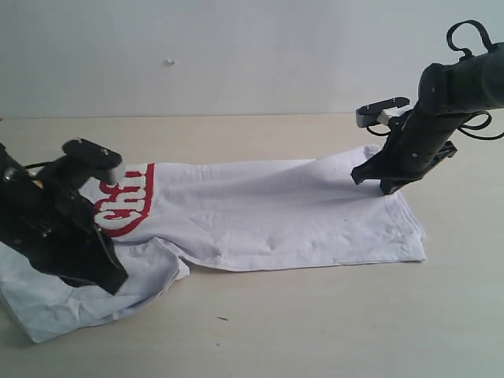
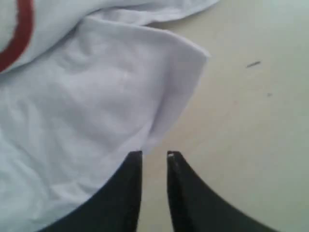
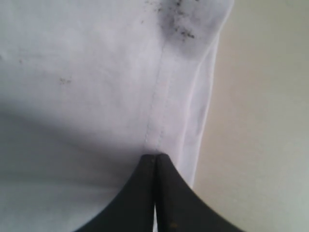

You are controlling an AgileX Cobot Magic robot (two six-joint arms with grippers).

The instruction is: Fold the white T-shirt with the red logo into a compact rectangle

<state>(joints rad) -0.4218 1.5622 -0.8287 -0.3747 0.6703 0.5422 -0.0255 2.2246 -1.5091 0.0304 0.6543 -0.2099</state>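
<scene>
Pinching white T-shirt (image 1: 276, 213) hem, prob.: R gripper (image 3: 155, 156); L gripper (image 2: 154, 153) ajar.

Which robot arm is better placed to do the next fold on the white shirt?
Probably the left. The right gripper is shut on a stitched edge of the wrinkled white cotton T-shirt, tenting it up. The left gripper has its jaws slightly apart, holding nothing.
</scene>
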